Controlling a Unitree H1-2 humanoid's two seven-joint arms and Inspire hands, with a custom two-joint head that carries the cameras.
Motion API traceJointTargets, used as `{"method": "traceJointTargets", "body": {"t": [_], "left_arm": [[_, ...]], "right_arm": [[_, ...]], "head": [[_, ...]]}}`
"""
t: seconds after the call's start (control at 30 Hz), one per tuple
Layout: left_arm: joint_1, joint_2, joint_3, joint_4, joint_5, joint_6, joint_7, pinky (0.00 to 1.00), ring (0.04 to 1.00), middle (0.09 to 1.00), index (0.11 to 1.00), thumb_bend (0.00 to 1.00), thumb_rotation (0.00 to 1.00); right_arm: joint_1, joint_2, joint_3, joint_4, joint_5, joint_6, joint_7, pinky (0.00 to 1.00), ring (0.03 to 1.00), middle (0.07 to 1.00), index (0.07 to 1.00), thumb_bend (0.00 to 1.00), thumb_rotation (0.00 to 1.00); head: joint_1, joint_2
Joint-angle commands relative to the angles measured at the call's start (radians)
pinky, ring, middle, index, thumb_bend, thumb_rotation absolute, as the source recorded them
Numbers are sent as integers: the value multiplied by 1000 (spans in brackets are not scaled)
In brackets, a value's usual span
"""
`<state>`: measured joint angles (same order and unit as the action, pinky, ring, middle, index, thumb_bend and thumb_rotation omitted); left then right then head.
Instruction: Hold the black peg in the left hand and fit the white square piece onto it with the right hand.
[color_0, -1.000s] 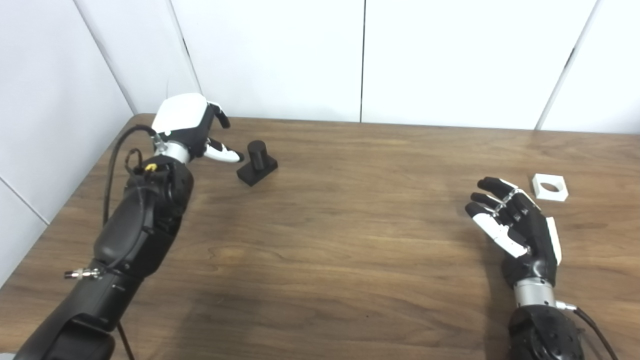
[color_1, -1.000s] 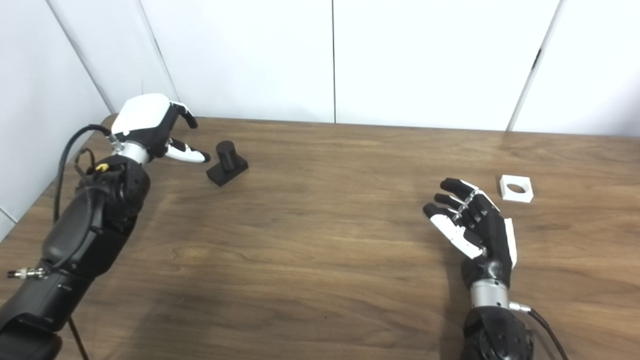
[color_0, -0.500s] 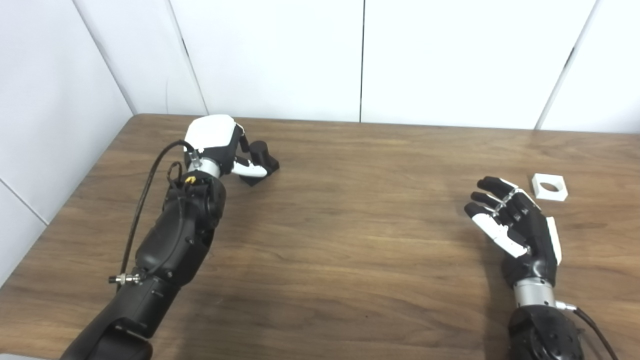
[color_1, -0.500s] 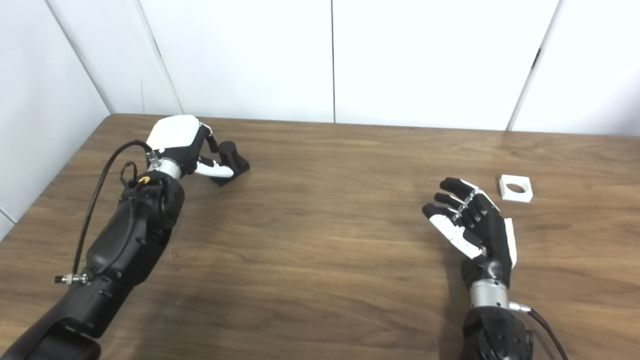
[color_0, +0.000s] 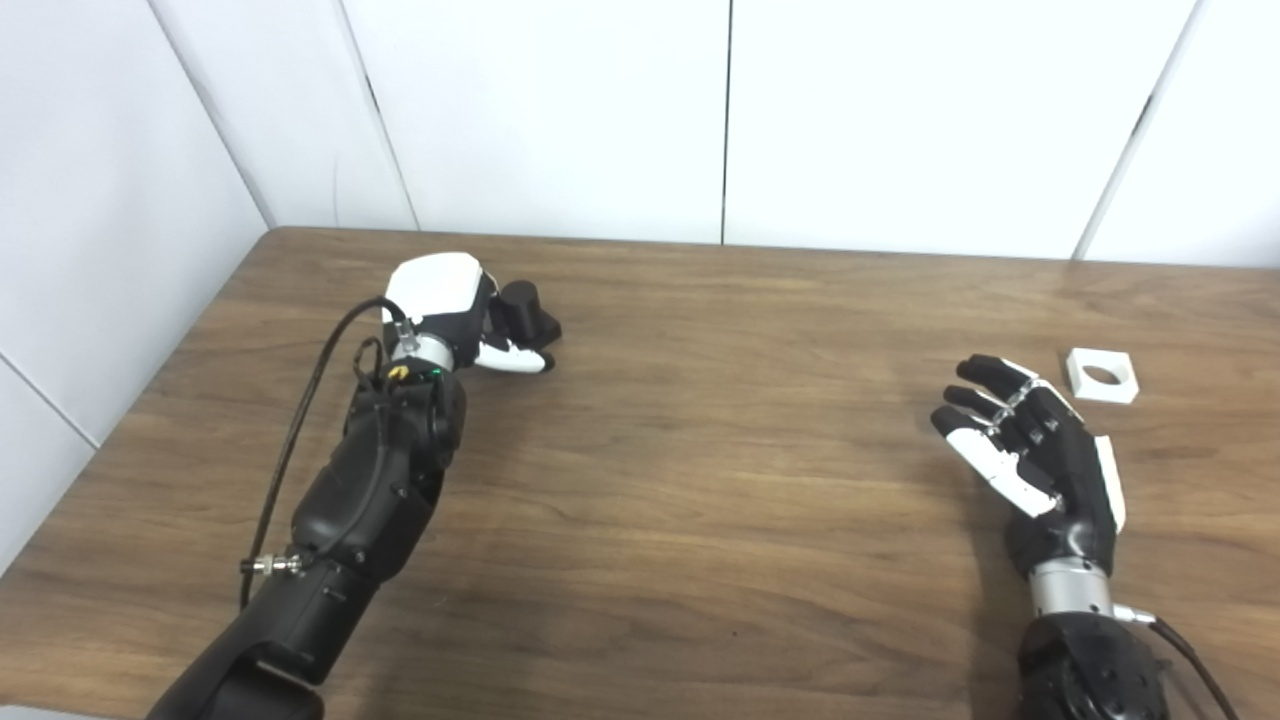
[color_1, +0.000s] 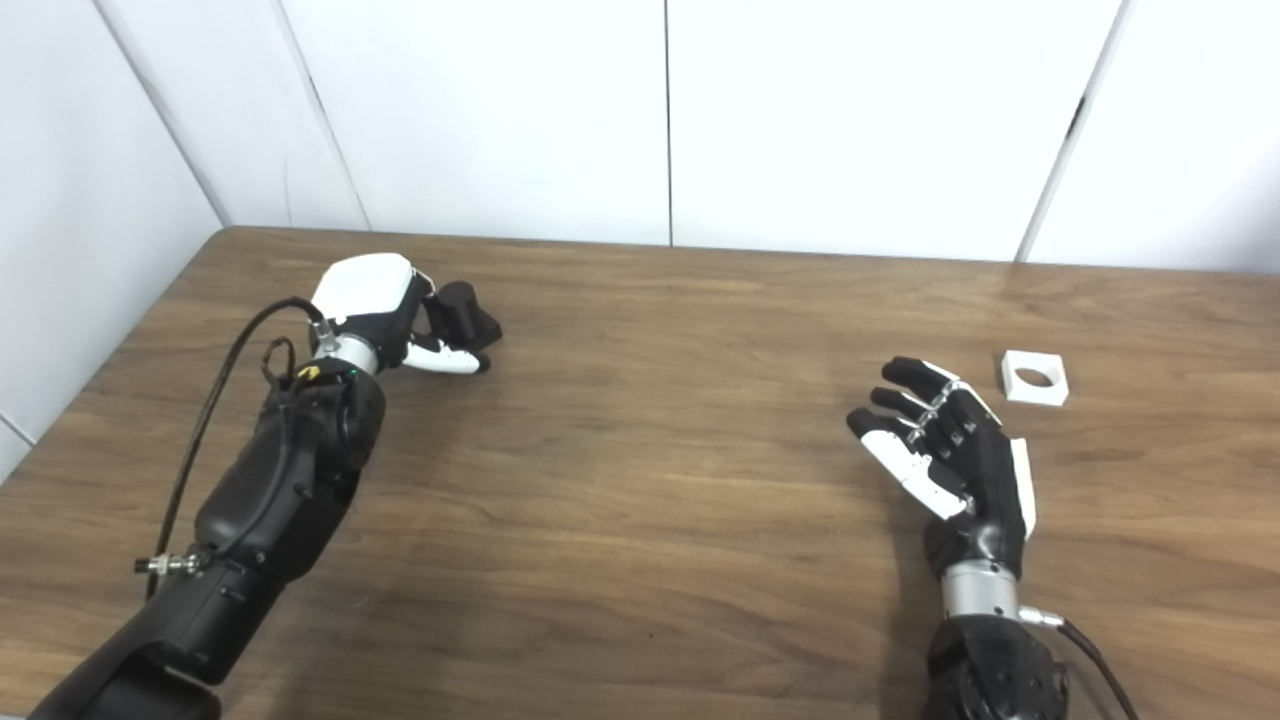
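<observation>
The black peg (color_0: 524, 304), a short cylinder on a square base, stands on the wooden table (color_0: 700, 450) at the far left. My left hand (color_0: 452, 308) is against its left side. The thumb lies across the front of the base and the fingers reach round behind, so the hand is closed on the peg. The white square piece (color_0: 1100, 375), with a round hole, lies flat at the far right. My right hand (color_0: 1035, 455) is open and empty, palm up, just in front and to the left of the white piece, not touching it.
White wall panels (color_0: 720, 120) stand along the table's far edge and left side. A black cable (color_0: 300, 400) loops beside my left forearm. The table's left edge runs close to the left arm.
My left hand moved right and down to the peg and closed round it, the thumb now across its front. The right hand and the white piece have not moved.
</observation>
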<state>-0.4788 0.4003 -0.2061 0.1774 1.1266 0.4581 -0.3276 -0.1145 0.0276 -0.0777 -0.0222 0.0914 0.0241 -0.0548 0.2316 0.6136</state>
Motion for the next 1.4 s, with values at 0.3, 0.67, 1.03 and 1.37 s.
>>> {"method": "traceJointTargets", "body": {"t": [0.3, 0.67, 1.03, 1.37], "left_arm": [[-28, 24, 2, 24, 20, 10, 41, 524, 740, 793, 565, 896, 514], [-22, 35, -12, 38, -32, 1, 98, 507, 736, 800, 577, 825, 460], [-31, 47, -17, 16, -34, 8, 118, 492, 723, 778, 588, 838, 444], [-34, 55, 2, -60, -53, 3, 102, 538, 746, 801, 524, 840, 382]], "right_arm": [[13, -6, -10, -31, 9, -16, 3, 581, 665, 712, 647, 711, 170], [23, -3, -11, -36, 7, -13, 0, 586, 661, 714, 646, 713, 172], [14, -4, -9, -23, 10, -18, 4, 588, 665, 713, 650, 722, 179], [5, -2, -5, -5, 12, -25, 8, 581, 665, 717, 648, 722, 181]], "head": [[-4, 10], [-8, 16], [2, 17], [4, 13]]}}
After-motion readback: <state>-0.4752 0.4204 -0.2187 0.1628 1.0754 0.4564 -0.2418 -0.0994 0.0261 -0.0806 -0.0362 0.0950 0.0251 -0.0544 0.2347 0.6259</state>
